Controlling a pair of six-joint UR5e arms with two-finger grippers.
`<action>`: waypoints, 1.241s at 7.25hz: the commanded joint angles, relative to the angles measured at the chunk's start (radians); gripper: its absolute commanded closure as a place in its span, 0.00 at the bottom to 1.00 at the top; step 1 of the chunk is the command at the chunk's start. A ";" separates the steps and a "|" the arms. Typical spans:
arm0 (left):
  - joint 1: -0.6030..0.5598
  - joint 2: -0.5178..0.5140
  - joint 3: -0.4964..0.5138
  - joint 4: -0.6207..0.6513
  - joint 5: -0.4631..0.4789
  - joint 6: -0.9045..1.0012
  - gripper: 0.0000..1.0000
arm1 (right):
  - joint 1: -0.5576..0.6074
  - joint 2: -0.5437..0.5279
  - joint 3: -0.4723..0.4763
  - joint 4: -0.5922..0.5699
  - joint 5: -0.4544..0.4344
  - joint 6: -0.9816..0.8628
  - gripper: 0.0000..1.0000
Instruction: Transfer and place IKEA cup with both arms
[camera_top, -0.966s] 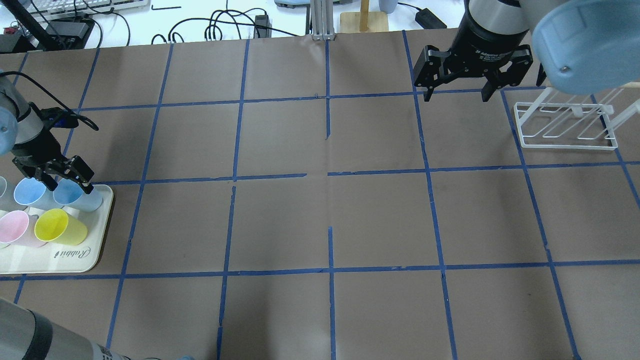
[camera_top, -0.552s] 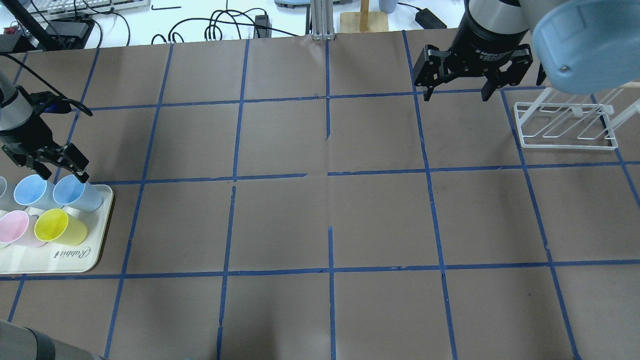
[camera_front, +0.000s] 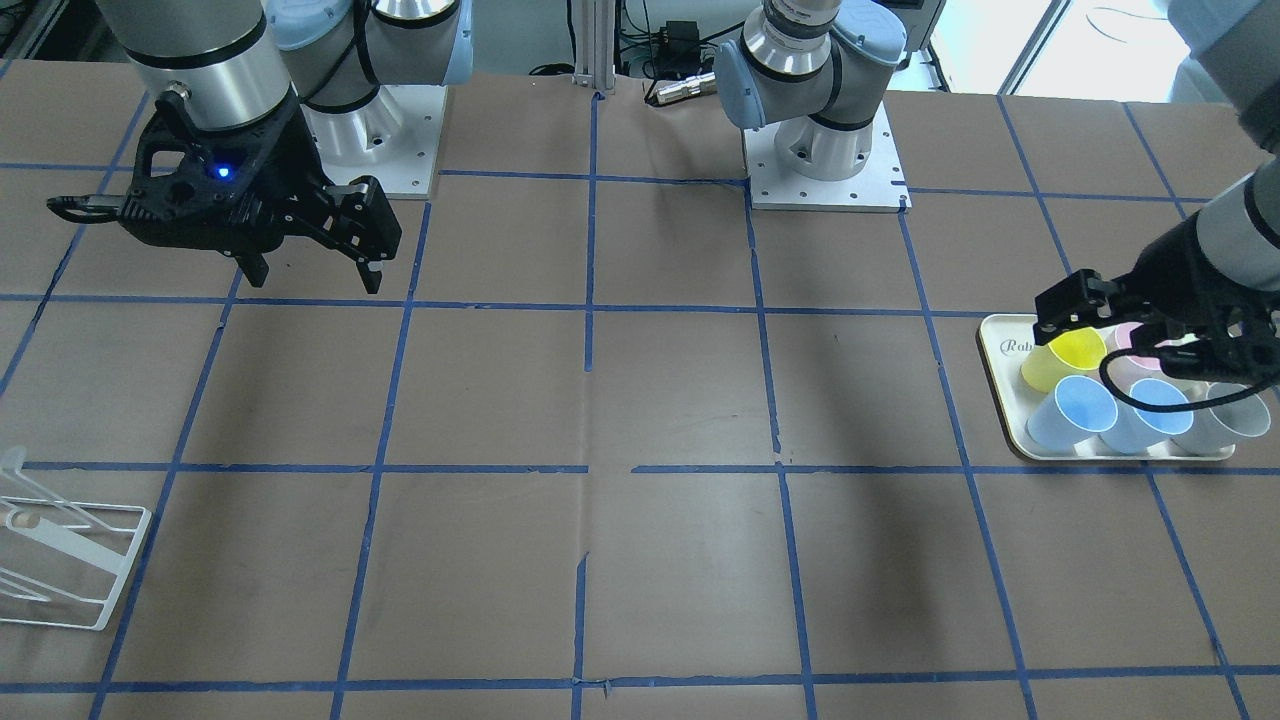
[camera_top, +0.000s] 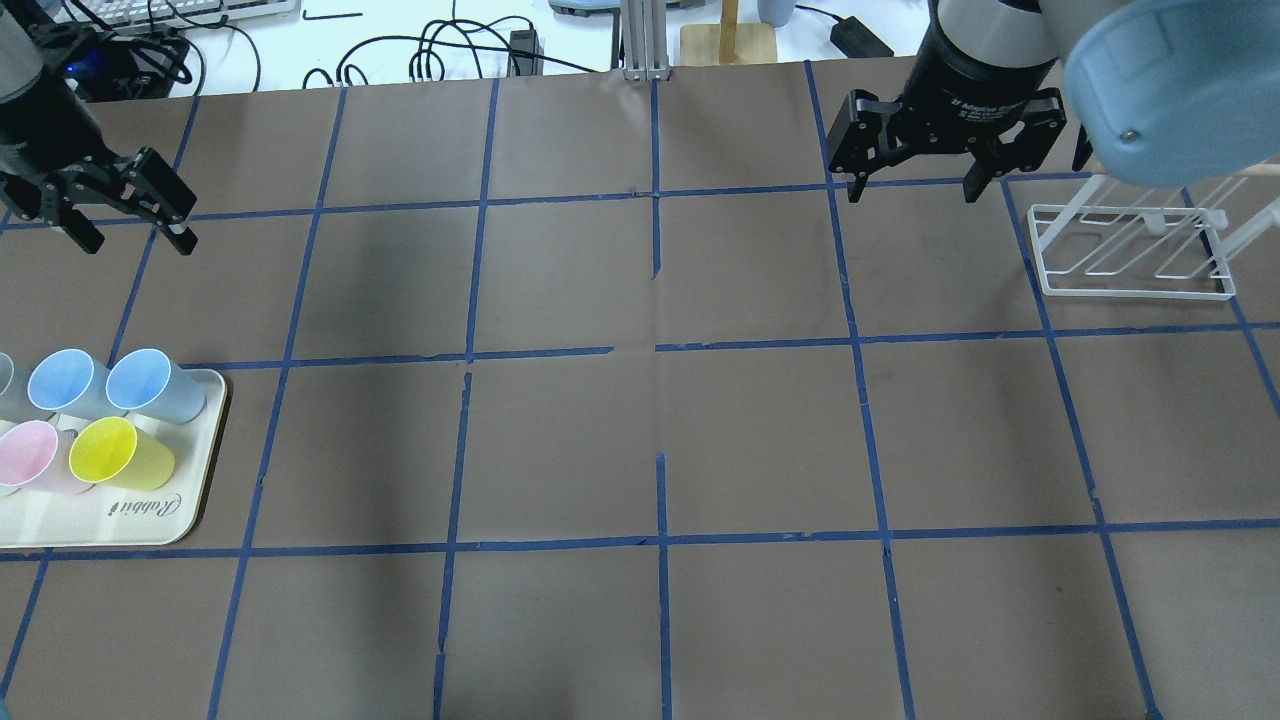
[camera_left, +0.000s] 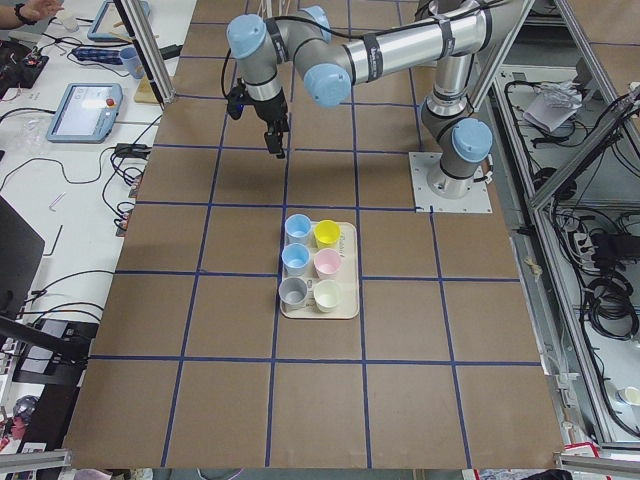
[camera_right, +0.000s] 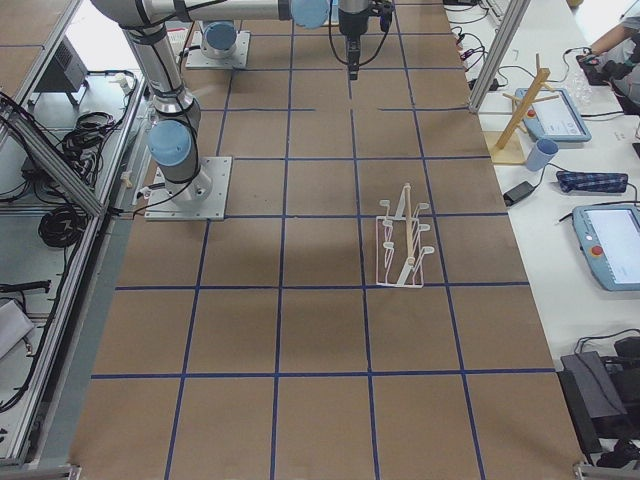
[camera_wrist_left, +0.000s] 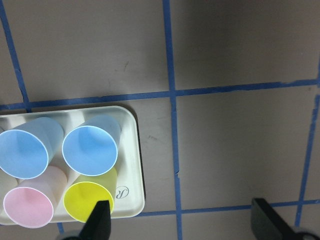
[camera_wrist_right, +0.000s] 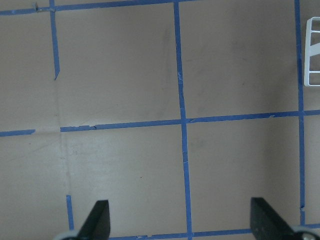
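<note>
Two light-blue cups (camera_left: 297, 226) (camera_left: 295, 258), four other cups (camera_left: 326, 233) (camera_left: 327, 263) (camera_left: 292, 291) (camera_left: 326, 294); one tray (camera_top: 90, 520); one wire rack (camera_top: 1135, 293); two claws (camera_top: 138, 246) (camera_top: 913, 195)

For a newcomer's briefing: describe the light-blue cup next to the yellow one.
Find the cream rectangular tray at the robot's left. The light-blue plastic tumbler stands at the tray's end toward the table's middle, beside the yellow tumbler; its twin neighbours the pink one.

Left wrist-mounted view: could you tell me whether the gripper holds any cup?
No, the left gripper is open and empty; the IKEA cup stands on the tray.

Cups (camera_top: 140, 380) sit on tray (camera_top: 100, 525), far from rack (camera_top: 1135, 294).
</note>
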 joint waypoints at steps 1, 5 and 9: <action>-0.174 0.081 0.004 -0.045 -0.038 -0.214 0.00 | 0.000 -0.001 0.000 0.001 0.001 0.000 0.00; -0.359 0.175 -0.098 -0.027 -0.054 -0.295 0.00 | 0.000 0.000 0.001 0.003 -0.001 0.000 0.00; -0.315 0.201 -0.172 0.076 -0.049 -0.133 0.00 | 0.000 -0.001 0.001 0.003 -0.001 0.000 0.00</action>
